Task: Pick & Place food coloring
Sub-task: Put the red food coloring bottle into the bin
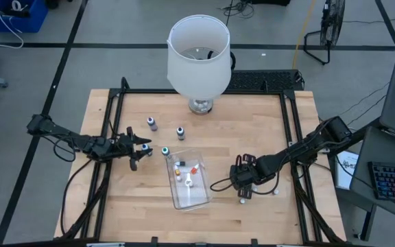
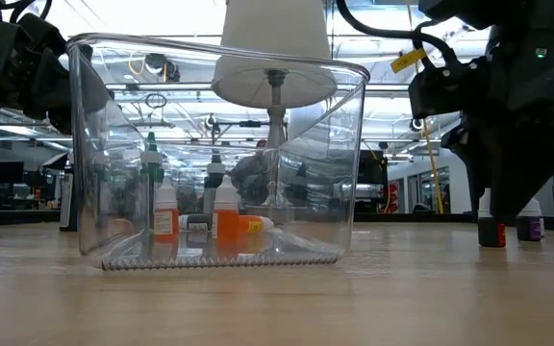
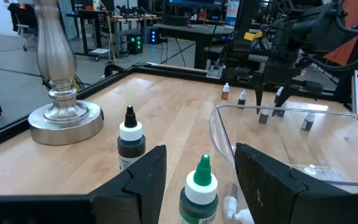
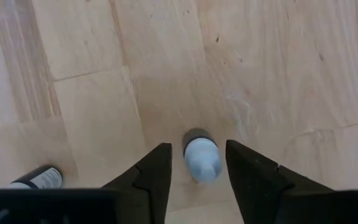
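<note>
1. Clear plastic tray [image 2: 104, 192] fills the low view, nearest the lens: thin glossy walls, rounded corners, a ribbed lower edge. Through them show small bottles with orange bodies and white caps [image 2: 227, 216], one lying flat.
2. Pale wooden table [image 1: 266, 130], planks with visible grain, carries everything. At its far side stands a white drum lampshade [image 1: 197, 55]; the left wrist view shows its turned, shiny metal base [image 3: 64, 115].
3. Left gripper [image 1: 142, 147] hovers just left of the tray, its dark fingers a narrow gap apart and holding nothing; a green-capped bottle [image 3: 199, 190] stands upright between them, untouched.
4. Right gripper [image 1: 242, 195] points down at the table right of the tray. Its fingers [image 4: 148, 177] stand partly apart around a small upright bottle with a whitish cap [image 4: 202, 158]; whether they touch it I cannot tell.
5. From above, two more bottles [image 1: 152, 123] stand loose between lamp and tray, while the low view shows a red-labelled bottle [image 2: 491, 231] and a purple one beside the right gripper.
</note>
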Tool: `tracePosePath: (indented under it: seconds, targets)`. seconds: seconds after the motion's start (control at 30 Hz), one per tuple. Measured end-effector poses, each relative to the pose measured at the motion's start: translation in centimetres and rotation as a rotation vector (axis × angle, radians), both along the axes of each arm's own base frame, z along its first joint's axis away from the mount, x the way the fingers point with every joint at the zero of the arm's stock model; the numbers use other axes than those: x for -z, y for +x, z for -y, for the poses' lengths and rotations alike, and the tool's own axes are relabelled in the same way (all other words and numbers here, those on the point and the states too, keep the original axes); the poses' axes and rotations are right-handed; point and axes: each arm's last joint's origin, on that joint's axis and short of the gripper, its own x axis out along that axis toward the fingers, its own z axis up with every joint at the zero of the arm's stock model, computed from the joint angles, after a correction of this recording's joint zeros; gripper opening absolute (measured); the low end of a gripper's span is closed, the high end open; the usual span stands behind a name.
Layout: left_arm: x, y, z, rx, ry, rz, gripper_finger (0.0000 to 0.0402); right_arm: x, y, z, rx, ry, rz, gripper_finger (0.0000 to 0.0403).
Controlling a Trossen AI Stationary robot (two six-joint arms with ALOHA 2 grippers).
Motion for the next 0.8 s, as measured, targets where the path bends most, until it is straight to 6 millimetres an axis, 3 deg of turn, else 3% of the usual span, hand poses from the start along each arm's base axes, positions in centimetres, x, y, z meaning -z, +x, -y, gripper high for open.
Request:
tracePosePath:
  seconds: [0.27,0.5,0.63,0.8]
  targets:
    - [0.0,0.0,0.0,0.000,0.000,0.000,0.0191,0.0,0.2,0.1,-0.052,-0.012,0.012,0.0046]
    - [0.0,0.0,0.0,0.000,0.000,0.000,0.0191,-0.6,1.1,0.8,-0.092,-0.031,0.046,0.0045]
    - [0.0,0.0,0.0,0.000,0.000,0.000,0.0191,-4.1,3.2,1.4,-0.133,-0.098,0.100,0.0045]
    - [0.0,0.0,0.0,0.000,0.000,0.000,0.0191,-12.5,6.7,2.2,-0.186,-0.154,0.305,0.0045]
